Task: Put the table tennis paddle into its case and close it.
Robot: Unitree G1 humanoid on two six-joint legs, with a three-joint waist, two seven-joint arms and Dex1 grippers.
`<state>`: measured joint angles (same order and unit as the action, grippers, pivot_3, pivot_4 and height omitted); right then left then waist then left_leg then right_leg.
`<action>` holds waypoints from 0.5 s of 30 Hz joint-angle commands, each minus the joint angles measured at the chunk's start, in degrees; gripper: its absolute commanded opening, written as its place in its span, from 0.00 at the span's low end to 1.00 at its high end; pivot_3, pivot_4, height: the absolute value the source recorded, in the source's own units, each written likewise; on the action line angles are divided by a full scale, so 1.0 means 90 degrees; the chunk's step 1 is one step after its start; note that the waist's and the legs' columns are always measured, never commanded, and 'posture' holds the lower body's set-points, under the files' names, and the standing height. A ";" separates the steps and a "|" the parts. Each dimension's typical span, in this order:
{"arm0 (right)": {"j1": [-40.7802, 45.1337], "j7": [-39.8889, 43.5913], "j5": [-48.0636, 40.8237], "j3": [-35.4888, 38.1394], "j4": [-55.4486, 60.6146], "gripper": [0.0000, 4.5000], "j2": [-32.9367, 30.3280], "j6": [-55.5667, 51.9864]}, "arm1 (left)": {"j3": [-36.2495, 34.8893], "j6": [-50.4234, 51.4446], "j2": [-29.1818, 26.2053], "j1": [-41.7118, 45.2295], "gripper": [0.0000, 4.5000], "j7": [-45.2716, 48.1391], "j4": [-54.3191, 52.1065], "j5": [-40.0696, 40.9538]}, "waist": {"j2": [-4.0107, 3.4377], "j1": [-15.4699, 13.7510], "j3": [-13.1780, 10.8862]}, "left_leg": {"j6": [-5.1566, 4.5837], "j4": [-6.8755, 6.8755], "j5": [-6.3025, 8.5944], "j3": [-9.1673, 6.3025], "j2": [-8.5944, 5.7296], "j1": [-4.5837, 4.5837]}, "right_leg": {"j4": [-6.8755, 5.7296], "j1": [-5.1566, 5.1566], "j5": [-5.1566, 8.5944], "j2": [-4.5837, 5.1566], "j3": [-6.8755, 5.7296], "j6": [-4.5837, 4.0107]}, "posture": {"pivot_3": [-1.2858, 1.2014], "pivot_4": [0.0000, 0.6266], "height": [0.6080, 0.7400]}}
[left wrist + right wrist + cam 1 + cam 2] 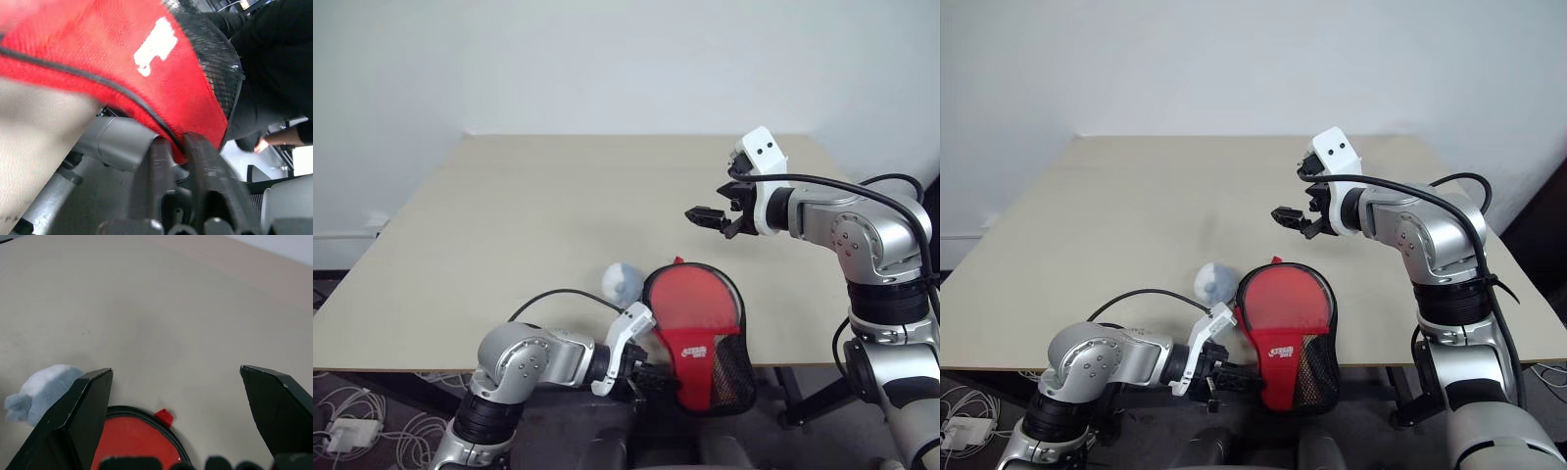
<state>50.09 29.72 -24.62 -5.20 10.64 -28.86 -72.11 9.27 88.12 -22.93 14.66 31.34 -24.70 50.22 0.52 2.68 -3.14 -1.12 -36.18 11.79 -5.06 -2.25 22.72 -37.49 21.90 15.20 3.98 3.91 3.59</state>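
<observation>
The case [695, 313] is a red paddle-shaped pouch with black trim, a white label and a black mesh pocket. It lies at the table's near edge, its lower part hanging over. The table tennis paddle is hidden; I cannot tell whether it is inside. My left gripper [651, 375] reaches in from below the edge, and in the left wrist view its fingers [161, 152] pinch the case's [146, 73] bottom rim. My right gripper [715, 204] hovers open above the table beyond the case, with nothing between its fingers [93, 396]. A red zip tab [164, 416] shows at the case's far end.
A small pale blue-grey plush toy [624, 280] lies on the beige table [558, 196] just left of the case's round end. White cables and a power adapter [347, 431] are on the floor at the left. A white wall stands behind the table.
</observation>
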 commanded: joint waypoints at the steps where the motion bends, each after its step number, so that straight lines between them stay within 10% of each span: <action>1: 0.0173 -0.0044 0.0007 0.0119 0.0116 1.00 0.0005 0.0100 | -0.0150 0.0097 -0.0141 0.0222 0.40 0.0221 -0.0166 0.0271 | 0.0000 0.0001 0.0000 | 0.0000 0.0000 0.0000 0.0000 0.0000 0.0000 | 0.0000 0.0003 0.0000 0.0000 0.0000 0.0000 | 0.52 0.00 0.96; 9: 0.0163 0.0114 -0.0021 0.0079 0.0035 1.00 -0.0075 0.0170 | -0.0725 0.0469 -0.1267 0.0399 0.99 0.0775 -0.0853 0.0966 | -0.0001 0.0004 -0.0001 | 0.0000 0.0004 0.0000 0.0010 0.0006 0.0006 | -0.0003 0.0026 0.0000 -0.0002 0.0006 0.0000 | 0.52 0.00 0.96; 15: 0.0461 0.0561 0.0072 -0.0179 -0.0541 1.00 -0.0210 0.0552 | -0.0571 -0.0885 -0.1538 0.0835 0.99 0.1129 -0.1386 0.0738 | 0.0000 0.0001 -0.0004 | 0.0002 0.0002 0.0000 0.0011 0.0006 0.0010 | 0.0007 0.0022 0.0002 0.0009 0.0000 0.0000 | 0.52 0.00 0.96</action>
<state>51.59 33.56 -24.47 -7.06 6.37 -30.16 -69.40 3.58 85.03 -37.16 20.46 40.62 -35.04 58.36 0.53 2.69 -3.17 -1.09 -36.17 11.79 -4.91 -2.23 22.81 -37.41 22.09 15.21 4.06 3.94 3.59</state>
